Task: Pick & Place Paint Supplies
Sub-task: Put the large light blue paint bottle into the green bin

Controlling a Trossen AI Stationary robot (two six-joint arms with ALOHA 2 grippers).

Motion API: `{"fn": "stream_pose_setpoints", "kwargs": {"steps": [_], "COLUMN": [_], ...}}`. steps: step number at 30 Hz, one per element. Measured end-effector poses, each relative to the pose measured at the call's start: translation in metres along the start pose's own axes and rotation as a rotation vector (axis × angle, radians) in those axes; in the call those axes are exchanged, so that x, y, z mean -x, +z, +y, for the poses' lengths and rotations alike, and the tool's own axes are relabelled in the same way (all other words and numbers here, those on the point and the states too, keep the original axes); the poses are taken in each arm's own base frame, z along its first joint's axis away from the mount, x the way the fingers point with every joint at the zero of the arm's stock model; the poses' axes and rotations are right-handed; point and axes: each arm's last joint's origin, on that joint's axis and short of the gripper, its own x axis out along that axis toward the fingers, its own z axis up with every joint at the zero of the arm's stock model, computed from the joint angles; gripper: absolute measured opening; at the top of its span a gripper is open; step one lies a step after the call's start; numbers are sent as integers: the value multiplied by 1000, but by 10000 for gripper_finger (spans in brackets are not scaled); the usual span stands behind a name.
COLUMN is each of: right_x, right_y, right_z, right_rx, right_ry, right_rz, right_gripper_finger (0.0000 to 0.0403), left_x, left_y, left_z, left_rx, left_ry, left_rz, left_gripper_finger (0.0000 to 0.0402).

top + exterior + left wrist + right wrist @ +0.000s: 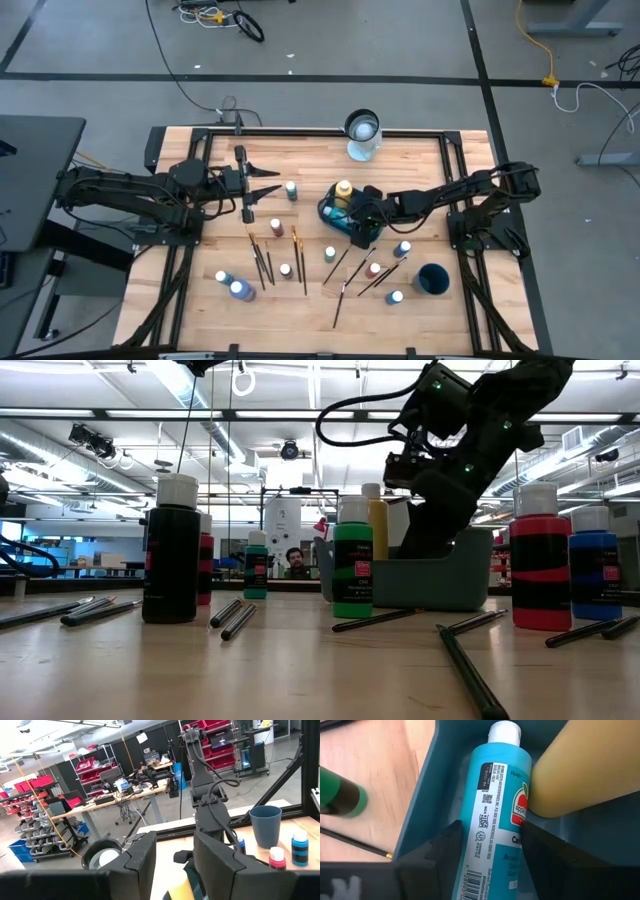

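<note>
A blue-grey bin [328, 212] stands mid-table, with the tall yellow bottle [344, 189] upright in it. A turquoise paint bottle [495, 795] with a white cap lies slanted inside the bin, beside the yellow bottle [580, 775]. My right gripper [490, 845] reaches down into the bin [420, 820], its fingers on either side of the turquoise bottle. My left gripper [270, 186] hovers open and level above the table, left of the bin, with nothing between its fingers [145, 860]. Small paint bottles [276, 228] and dark brushes [262, 260] lie scattered on the near half of the table. My right gripper has the turquoise bottle's body [470, 835], below its middle, between its two fingers, which lie against the bottle's two sides. The fingers come slanting down from the table's right side and run along the bottle. The cap end [504, 732] points down into the bin's corner.
A clear glass jar [362, 135] stands at the far edge and a dark blue cup [432, 279] at the near right. In the low view a black bottle [172, 555], a green one [352, 560] and a red one [540, 560] stand in front of the bin [440, 575].
</note>
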Motion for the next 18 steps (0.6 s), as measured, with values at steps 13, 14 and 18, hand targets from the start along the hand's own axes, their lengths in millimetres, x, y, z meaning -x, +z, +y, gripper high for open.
{"fn": "stream_pose_setpoints", "kwargs": {"steps": [13,14,18], "right_x": [-8,-8,-9], "right_y": [3,3,2], "right_z": [-12,-13,-15], "right_rx": [1,2,-10], "right_ry": [-6,-8,15], "right_rz": [-2,-1,15], "right_gripper_finger": [204,212,246], "left_x": [0,0,0], "left_y": [-2,-2,-2], "left_z": [-1,-1,-1], "left_rx": [21,21,22], "left_ry": [-9,-10,-9], "left_rz": [17,17,18], "left_gripper_finger": [142,142,142]}}
